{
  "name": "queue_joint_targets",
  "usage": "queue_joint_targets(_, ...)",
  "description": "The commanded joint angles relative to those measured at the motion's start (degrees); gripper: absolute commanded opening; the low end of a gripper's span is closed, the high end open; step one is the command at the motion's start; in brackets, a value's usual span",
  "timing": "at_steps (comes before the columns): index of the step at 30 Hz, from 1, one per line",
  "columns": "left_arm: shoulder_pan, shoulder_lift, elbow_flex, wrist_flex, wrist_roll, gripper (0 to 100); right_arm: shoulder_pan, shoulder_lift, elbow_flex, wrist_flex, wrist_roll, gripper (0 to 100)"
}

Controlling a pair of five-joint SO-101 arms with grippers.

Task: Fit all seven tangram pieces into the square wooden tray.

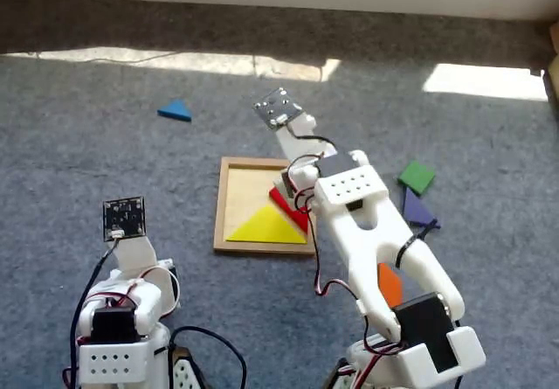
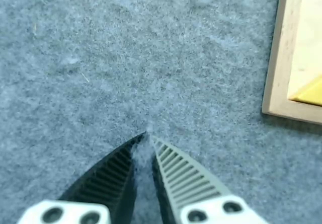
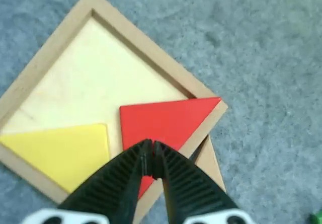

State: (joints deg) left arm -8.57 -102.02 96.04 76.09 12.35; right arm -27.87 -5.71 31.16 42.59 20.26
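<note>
**Two pieces in the tray, right claw pressed together over the red one**

In the high view the square wooden tray (image 1: 236, 232) lies at the middle of the frame on grey carpet (image 1: 105, 162). A yellow triangle (image 1: 262, 225) sits flat in the tray's lower part. A red triangle (image 1: 293, 207) lies just beside it toward the tray's right edge. In the right wrist view, one corner of the red triangle reaches over the rim.

The right gripper (image 3: 152, 146) has its jaws pressed together, tips over the face of the red triangle. Whether they touch it cannot be told.

The left gripper (image 2: 150, 137) is also pressed together, holding nothing, over bare carpet near a corner of the tray.

Four other pieces lie on the carpet:
- A blue triangle (image 1: 176, 110) is at the upper left, well apart from the tray.
- A green square (image 1: 417, 177) is to the right of the tray.
- A purple piece (image 1: 417, 210) is just below the green square.
- An orange piece (image 1: 389, 286) is at the lower right, partly hidden by the right arm.
</note>
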Motion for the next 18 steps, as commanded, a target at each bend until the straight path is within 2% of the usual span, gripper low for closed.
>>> queue_joint_targets(1,0.84,-0.92,1.10,0.26,-0.44,0,0.48,-3.21,4.79,-12.53,-0.79,1.3)
queue_joint_targets(14,0.84,-0.92,1.10,0.26,-0.44,0,0.40,7.08,9.54,-14.37,-0.53,1.3)
queue_joint_targets(18,0.84,-0.92,1.10,0.26,-0.44,0,0.31,5.23,9.01,-4.70,-0.44,1.3)
